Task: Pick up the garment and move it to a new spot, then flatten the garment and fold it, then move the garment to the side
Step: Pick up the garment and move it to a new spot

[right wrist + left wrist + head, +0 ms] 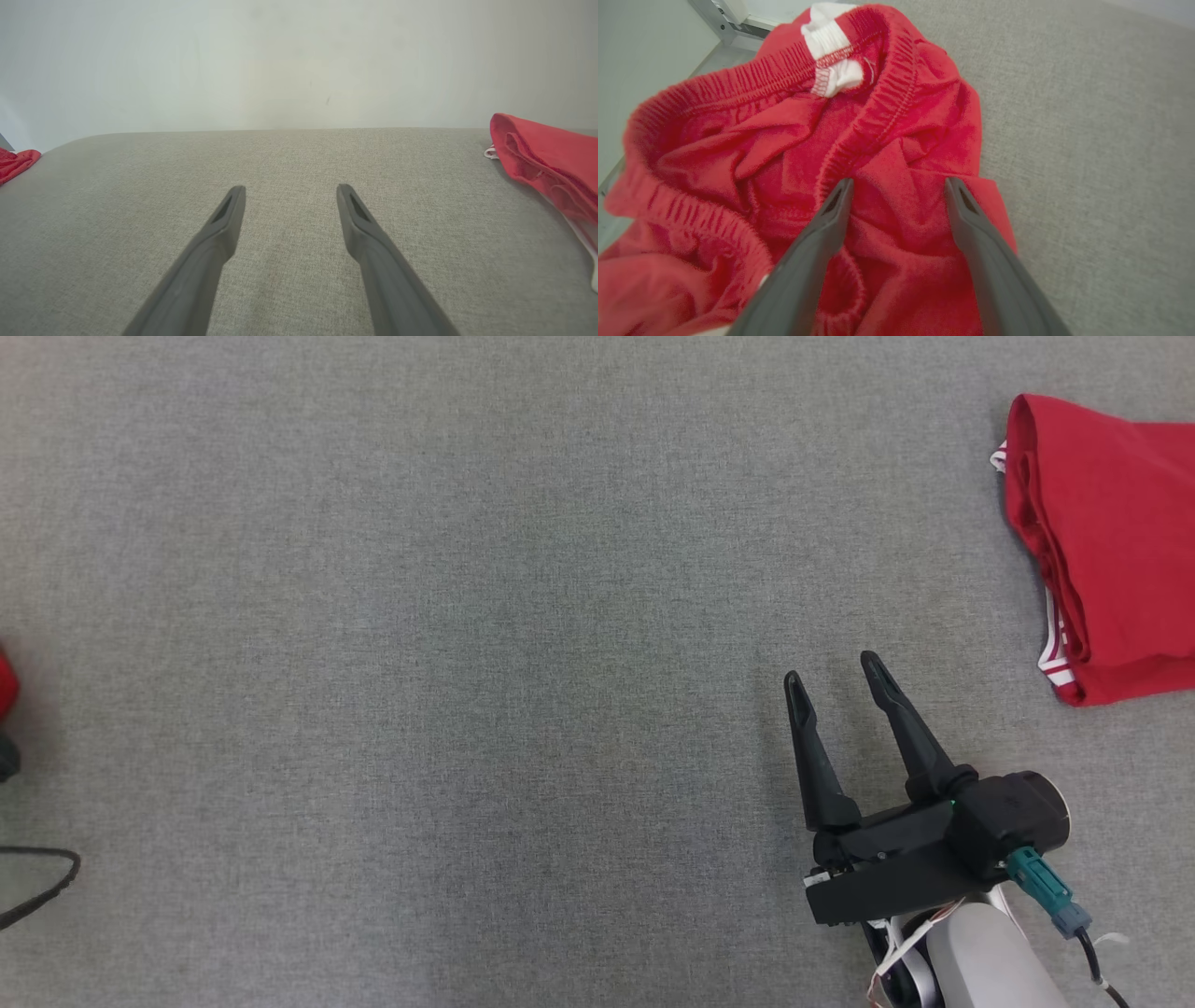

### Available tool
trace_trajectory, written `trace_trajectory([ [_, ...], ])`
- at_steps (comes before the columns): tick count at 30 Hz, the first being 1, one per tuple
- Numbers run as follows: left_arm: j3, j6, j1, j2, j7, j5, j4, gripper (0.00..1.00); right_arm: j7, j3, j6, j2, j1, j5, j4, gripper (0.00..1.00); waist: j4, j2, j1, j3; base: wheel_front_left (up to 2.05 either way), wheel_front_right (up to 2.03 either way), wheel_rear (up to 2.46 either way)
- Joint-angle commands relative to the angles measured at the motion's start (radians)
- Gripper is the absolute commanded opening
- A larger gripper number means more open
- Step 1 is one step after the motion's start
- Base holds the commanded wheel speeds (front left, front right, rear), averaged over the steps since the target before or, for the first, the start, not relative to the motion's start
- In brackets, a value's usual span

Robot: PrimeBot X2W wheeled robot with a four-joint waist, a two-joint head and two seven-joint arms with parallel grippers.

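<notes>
Grey cloth table (467, 616), pale wall (280, 60) behind it. Two red garments, well apart.

Folded garment (1111, 551) lies flat at the table's far right. White trim shows along the side facing the middle of the table.

Crumpled garment (738, 154) sits in a heap at the table's left edge. Its ribbed waistband (878, 112) is uppermost and gaping, with a white patch (826, 35) sewn into it.

Left claw (900, 182) is over that heap, fingers spread wide, tips down among the folds. Nothing is pinched between them. Cannot tell whether the tips touch the cloth.

Right claw (832, 668) hangs over bare table, near the folded garment but apart from it. Fingers wide open, empty.

Dark cable (47, 887) loops at the table's left, on the near side.
</notes>
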Motion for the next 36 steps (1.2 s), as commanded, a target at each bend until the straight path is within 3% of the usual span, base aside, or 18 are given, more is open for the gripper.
trace_trajectory([
  [1,0.001,0.005,-0.01,0.004,0.008,-0.006,0.005,1.0,-0.001,0.002,-0.002,0.003,-0.004,-0.001,0.001,1.0,-0.001,-0.0002,-0.0001,-0.001,0.0,0.0,0.0],
  [5,0.014,0.01,-0.017,-0.003,0.182,-0.039,0.091,1.0,-0.001,0.004,-0.002,0.002,-0.004,-0.003,0.01,1.0,-0.001,-0.0002,-0.0001,-0.009,0.0,0.0,0.0],
  [10,0.002,0.003,-0.014,0.005,0.225,-0.047,0.09,1.0,-0.001,0.007,-0.002,0.002,-0.006,-0.006,0.014,1.0,-0.003,-0.0002,-0.0001,-0.016,0.0,0.0,0.0],
  [11,0.001,0.002,-0.011,0.006,0.224,-0.049,0.088,0.83,-0.001,0.007,-0.002,0.002,-0.007,-0.007,0.016,1.0,-0.003,-0.0002,-0.0001,-0.017,0.0,0.0,0.0],
  [12,-0.001,0.002,-0.008,0.008,0.221,-0.048,0.084,0.16,-0.001,0.006,-0.002,0.002,-0.007,-0.007,0.017,1.0,-0.003,-0.0002,-0.0001,-0.019,0.0,0.0,0.0],
  [13,-0.005,0.005,-0.005,0.01,0.217,-0.045,0.079,0.0,-0.001,0.006,-0.002,0.002,-0.006,-0.007,0.017,1.0,-0.002,-0.0002,-0.0001,-0.022,0.0,0.0,0.0],
  [26,-0.084,-0.019,-0.04,0.017,-0.033,-0.004,-0.171,0.0,-0.001,-0.001,-0.002,0.006,0.046,-0.001,0.04,1.0,0.031,-0.0002,-0.0001,-0.117,0.0,0.0,0.0],
  [31,-0.14,-0.031,-0.049,0.008,-0.062,-0.013,-0.338,0.0,-0.001,-0.002,-0.002,0.01,0.063,0.003,0.048,1.0,0.037,-0.0002,-0.0001,-0.164,0.0,0.0,0.0],
  [36,-0.199,-0.036,-0.062,-0.02,-0.028,-0.033,-0.537,0.0,-0.001,-0.008,-0.002,0.015,0.086,0.012,0.054,1.0,0.028,-0.0002,-0.0001,-0.2,0.0,0.0,0.0],
])
